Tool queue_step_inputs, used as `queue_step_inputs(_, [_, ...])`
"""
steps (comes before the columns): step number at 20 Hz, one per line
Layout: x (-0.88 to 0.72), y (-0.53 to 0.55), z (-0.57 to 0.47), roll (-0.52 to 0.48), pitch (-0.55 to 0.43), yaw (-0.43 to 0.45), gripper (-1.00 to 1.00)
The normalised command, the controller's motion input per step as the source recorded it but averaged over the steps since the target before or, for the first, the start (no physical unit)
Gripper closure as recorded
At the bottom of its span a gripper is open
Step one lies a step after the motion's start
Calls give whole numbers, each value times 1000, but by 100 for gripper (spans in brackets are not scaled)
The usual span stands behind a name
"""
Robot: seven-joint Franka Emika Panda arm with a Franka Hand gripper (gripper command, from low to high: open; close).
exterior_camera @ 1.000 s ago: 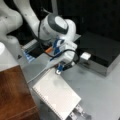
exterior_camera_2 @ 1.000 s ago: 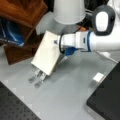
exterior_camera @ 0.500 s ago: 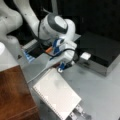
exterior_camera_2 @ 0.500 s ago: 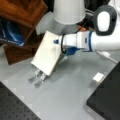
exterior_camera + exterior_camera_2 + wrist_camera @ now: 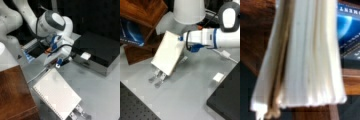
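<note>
A white book (image 5: 167, 53) rests on the grey table, its upper edge near my gripper (image 5: 181, 40). In both front views the gripper (image 5: 58, 65) is open at that top edge, and its fingers are mostly hidden by the cover. The wrist view is filled by the book's pale page edges (image 5: 305, 55). Two metal prongs (image 5: 157, 77) stick out below the book's lower end (image 5: 78, 112); whether they touch the table is unclear.
A wooden shelf (image 5: 142, 12) with a blue book (image 5: 130, 32) stands behind the white book. A white cone-shaped shade (image 5: 188, 11) is close above the arm. A black box (image 5: 100, 50) and a small white block (image 5: 218, 77) lie to a front view's right.
</note>
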Motion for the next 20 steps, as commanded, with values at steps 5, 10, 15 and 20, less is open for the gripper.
queue_step_inputs(5, [-261, 116, 30, 454, -270, -254, -100])
queue_step_inputs(10, [-255, 215, 115, 433, -197, -477, -100])
queue_step_inputs(15, [-137, 265, 180, 406, -82, -618, -100])
queue_step_inputs(20, [-33, 302, 136, 526, 32, -739, -100])
